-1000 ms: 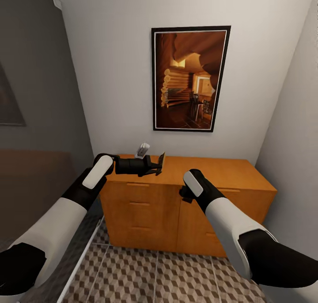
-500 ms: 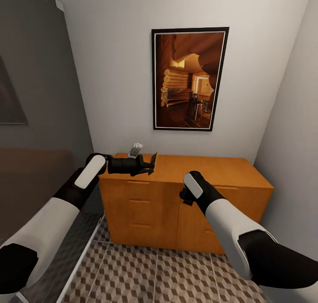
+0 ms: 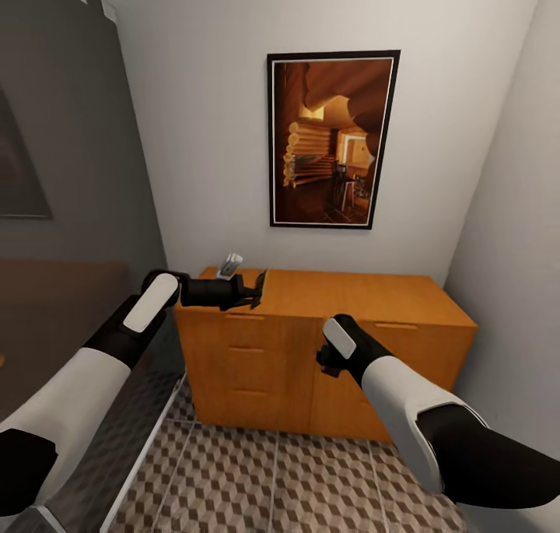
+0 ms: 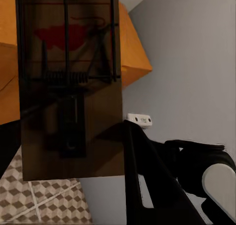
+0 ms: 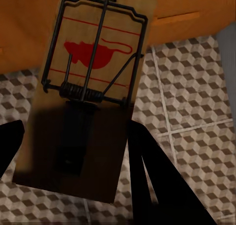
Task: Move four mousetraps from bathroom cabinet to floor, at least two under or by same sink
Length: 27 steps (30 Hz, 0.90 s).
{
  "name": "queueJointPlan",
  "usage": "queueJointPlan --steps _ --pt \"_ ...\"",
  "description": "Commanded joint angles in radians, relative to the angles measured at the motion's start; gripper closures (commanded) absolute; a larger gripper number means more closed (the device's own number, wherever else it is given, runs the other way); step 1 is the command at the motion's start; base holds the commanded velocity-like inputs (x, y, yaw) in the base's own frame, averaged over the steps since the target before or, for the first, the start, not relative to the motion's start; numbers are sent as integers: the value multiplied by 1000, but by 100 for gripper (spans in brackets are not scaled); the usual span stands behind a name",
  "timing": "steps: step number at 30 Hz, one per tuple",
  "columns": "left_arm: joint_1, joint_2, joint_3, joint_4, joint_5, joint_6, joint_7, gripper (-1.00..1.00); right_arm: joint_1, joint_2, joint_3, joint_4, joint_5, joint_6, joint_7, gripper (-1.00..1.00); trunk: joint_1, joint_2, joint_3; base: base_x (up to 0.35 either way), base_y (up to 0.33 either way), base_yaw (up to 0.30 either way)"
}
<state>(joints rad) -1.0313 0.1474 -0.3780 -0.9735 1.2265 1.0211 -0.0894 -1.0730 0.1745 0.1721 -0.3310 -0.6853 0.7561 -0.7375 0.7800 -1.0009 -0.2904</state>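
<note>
No words, numbers or brand names can be read. Each mousetrap (image 5: 86, 94) (image 4: 69, 82) carries only a printed red mouse silhouette between thin red lines, without lettering.

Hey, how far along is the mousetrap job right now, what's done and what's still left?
Nothing looks finished: no trap lies on the visible bathroom floor. In hand: the left gripper holds a mousetrap out in front of the cabinet, and the right gripper holds a second mousetrap above the tiles. Left: set both down by the sink, then fetch the other two.
</note>
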Motion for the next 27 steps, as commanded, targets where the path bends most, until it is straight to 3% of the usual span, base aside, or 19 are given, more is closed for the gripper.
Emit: queueJointPlan --steps 1,8,12,19,22,27 --pt "-1 1 -2 0 -13 1 -10 100 -1 0 4 2 -10 -1 -7 100 0 -1 -1 -273 0 0" --pt "-1 3 -2 36 -30 1 -10 100 0 0 4 58 -10 -22 5 100 0 -1 -1 -302 0 0" --pt "-1 3 -4 76 -37 1 -9 100 10 0 4 105 -8 -69 58 100 0 -1 -1 -311 0 0" --pt "-1 1 -5 148 -97 1 -6 100 18 0 7 196 0 -120 121 100 0 -1 -1 -260 0 0" --pt "-1 0 -6 208 -136 0 -4 100 20 0 10 237 35 -149 130 100 0 -1 -1 -141 0 0" --pt "-1 -1 -8 289 -158 -5 -2 100 32 0 12 276 95 -183 150 100 0 -1 -1 -143 0 0"
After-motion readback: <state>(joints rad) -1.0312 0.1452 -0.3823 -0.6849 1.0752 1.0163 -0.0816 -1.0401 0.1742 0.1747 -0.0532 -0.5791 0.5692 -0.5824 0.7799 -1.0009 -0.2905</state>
